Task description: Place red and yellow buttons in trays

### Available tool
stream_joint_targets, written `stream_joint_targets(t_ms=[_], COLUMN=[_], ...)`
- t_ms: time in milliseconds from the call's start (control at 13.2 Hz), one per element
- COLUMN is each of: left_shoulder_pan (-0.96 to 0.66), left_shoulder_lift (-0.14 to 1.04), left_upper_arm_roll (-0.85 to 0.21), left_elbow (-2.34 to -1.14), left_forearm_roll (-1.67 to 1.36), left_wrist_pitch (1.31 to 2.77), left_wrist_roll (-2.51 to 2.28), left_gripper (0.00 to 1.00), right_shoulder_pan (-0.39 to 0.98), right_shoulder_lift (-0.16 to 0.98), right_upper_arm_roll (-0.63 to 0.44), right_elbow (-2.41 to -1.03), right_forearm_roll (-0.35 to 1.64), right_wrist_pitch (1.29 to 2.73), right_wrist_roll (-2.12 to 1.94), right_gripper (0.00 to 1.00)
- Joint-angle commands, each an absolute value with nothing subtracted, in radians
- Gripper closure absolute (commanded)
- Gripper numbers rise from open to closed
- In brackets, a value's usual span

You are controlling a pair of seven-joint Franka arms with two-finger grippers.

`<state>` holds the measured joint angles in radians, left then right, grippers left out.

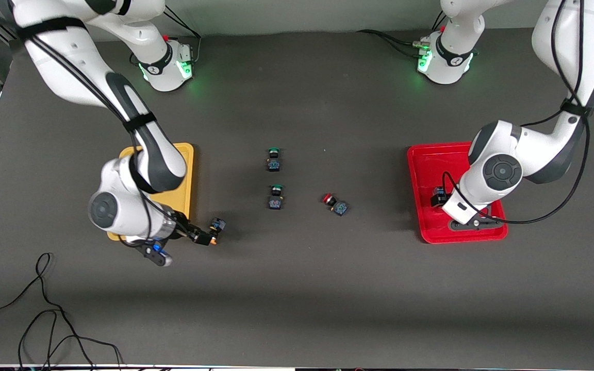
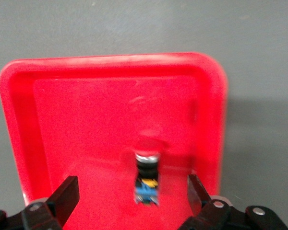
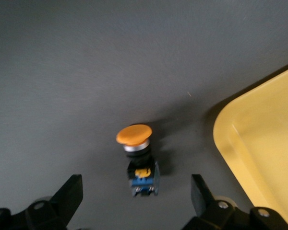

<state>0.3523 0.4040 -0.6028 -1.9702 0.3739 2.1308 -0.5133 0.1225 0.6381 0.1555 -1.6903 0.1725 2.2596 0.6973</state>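
- Lower left of the front view: right gripper (image 1: 200, 236), jaws apart, at an orange-capped button (image 1: 216, 227) lying beside the yellow tray (image 1: 187, 170), not yet in.
- Centre: one red button (image 1: 335, 203) lies unplaced on the table.
- Right: left gripper (image 2: 132, 197), jaws apart, over the red tray (image 1: 426, 170); one red-capped button (image 2: 147, 176) lies inside.

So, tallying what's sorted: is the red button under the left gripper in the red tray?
In. The red button lies on the red tray floor, between the open left gripper fingers.

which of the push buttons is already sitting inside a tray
The red-capped button in the red tray, under the open left gripper. All other buttons lie on the bare table.
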Motion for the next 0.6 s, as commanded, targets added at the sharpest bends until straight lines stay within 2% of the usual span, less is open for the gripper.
stream_joint_targets(t_ms=[0, 151, 377, 528], left_shoulder_pan=[0.334, 0.307, 0.16, 0.039], left_shoulder_lift=[0.397, 0.408, 0.457, 0.543], left_upper_arm_roll=[-0.655, -0.686, -0.683, -0.672], left_elbow=[-1.893, -1.849, -1.767, -1.659], left_forearm_roll=[0.293, 0.262, 0.265, 0.278], left_wrist_pitch=[2.045, 2.04, 2.059, 2.059], left_wrist_roll=[-0.566, -0.677, -0.9, -1.055], left_gripper=[0.0, 0.0, 0.0, 0.0], right_shoulder_pan=[0.135, 0.14, 0.146, 0.149], right_shoulder_lift=[0.666, 0.667, 0.676, 0.686], right_upper_arm_roll=[0.161, 0.161, 0.163, 0.163], right_elbow=[-1.704, -1.73, -1.762, -1.782], right_forearm_roll=[0.152, 0.152, 0.15, 0.146], right_wrist_pitch=[2.31, 2.329, 2.37, 2.423], right_wrist_roll=[0.724, 0.724, 0.724, 0.723], right_gripper=[0.0, 0.0, 0.02, 0.19])
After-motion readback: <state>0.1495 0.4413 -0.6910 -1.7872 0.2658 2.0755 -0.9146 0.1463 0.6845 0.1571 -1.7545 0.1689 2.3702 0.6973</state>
